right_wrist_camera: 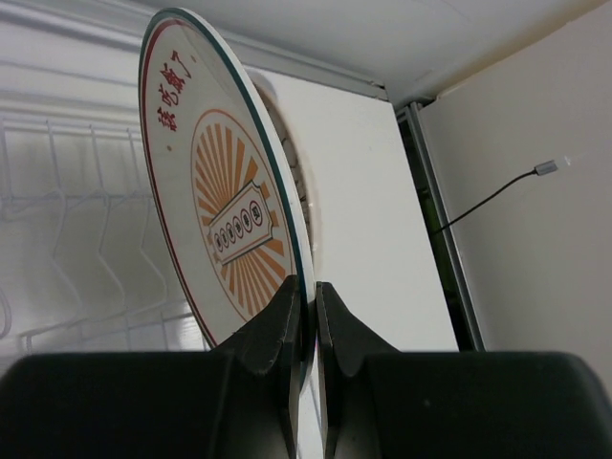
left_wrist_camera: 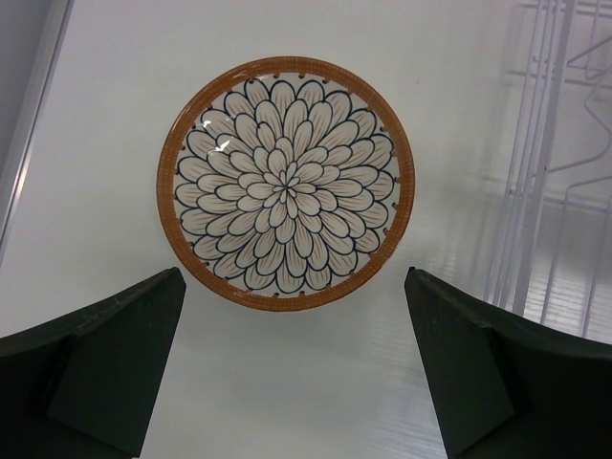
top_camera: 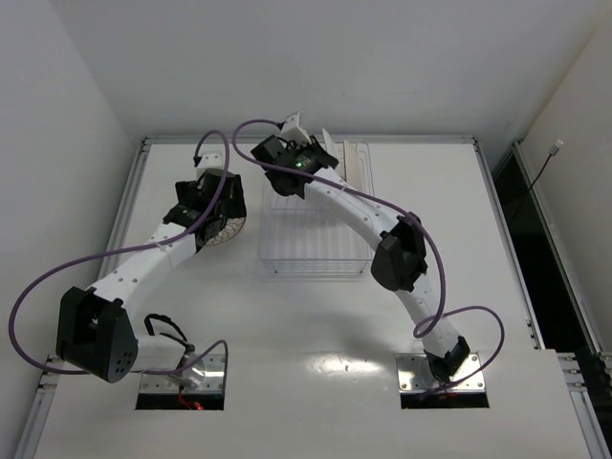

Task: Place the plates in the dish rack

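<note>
Seen from above, a white table (top_camera: 316, 325) carries a see-through wire dish rack (top_camera: 316, 239) in its middle, reaching toward the far edge. Walls stand close behind the far edge and along the left and right edges.

The left gripper (left_wrist_camera: 294, 277) hangs over the far left part of the table, between the left edge and the rack. Its two dark fingers are spread wide and hold nothing. Below it a flat plate (left_wrist_camera: 285, 182) lies face up on the table. The plate is round, with an orange-brown rim and a flower of dark-outlined petals. Its lower rim sits between the open fingertips in the wrist view, with space on each side. A band of bare table separates the plate from the rack's thin rods on its right, and a wider band separates it from the table's left edge rail.

The right arm arches over the rack to its far end, near the far edge of the table. The right gripper (right_wrist_camera: 308, 292) is closed tightly on the rim of a held plate (right_wrist_camera: 229, 220). That plate stands on edge, tilted to the left, and shows an orange sunburst and red characters. The rack's upright tines lie beyond it on its left. On its right, bare table runs to the right edge rail.
</note>
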